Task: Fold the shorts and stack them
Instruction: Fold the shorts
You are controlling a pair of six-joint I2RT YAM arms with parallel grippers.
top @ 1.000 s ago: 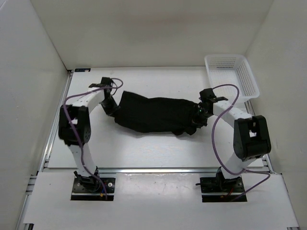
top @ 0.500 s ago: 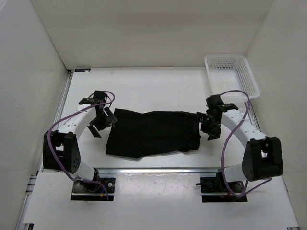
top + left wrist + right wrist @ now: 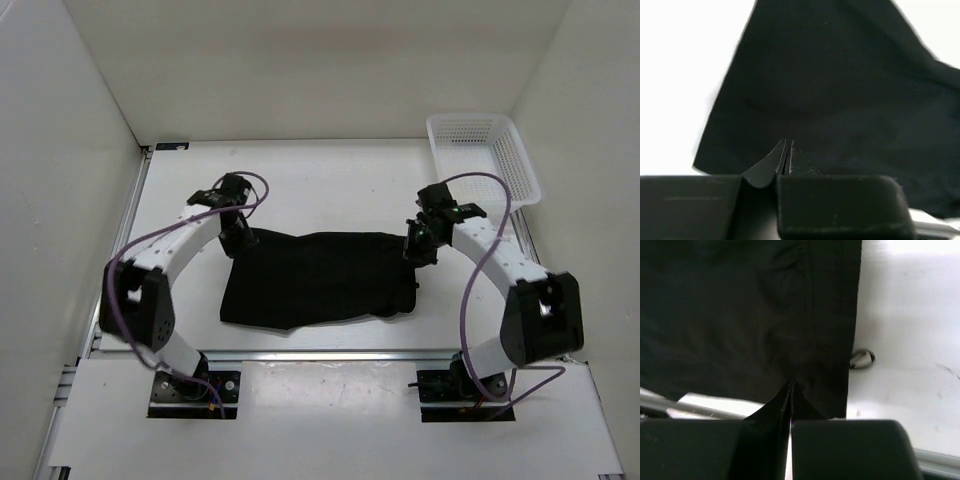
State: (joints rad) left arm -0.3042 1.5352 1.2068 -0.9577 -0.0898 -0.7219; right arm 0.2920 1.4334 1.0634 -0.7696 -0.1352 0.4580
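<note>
One pair of black shorts [image 3: 320,275] lies spread flat on the white table between the arms. My left gripper [image 3: 238,233] is at its far left corner. In the left wrist view the jaws [image 3: 786,145] are shut, their tips above the black fabric [image 3: 840,90]. My right gripper [image 3: 414,246] is at the far right corner. In the right wrist view it [image 3: 791,386] is shut, with the tips above the fabric [image 3: 740,315] near the right edge seam.
A white mesh basket [image 3: 523,170] stands at the back right corner. White walls close in the table on three sides. A metal rail [image 3: 330,353] runs along the front edge. A small dark loop sticks out from the shorts' right edge.
The shorts went from bunched and held farther back to spread flat nearer the front. Both grippers came off them half a second ago and have since moved in over the far corners.
</note>
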